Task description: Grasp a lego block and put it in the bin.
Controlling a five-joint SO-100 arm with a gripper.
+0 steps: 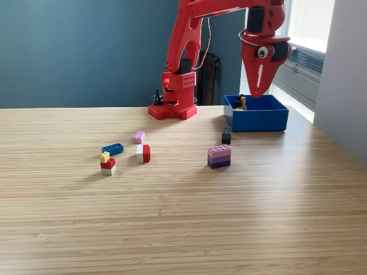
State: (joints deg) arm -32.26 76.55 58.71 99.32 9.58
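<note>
One bin directly beneath the claw, six lego pieces loose on the table below and leftward; claw hangs jaws together, gripping nothing.

We are seeing a wooden table lying before a teal wall, a window glowing beyond.
</note>
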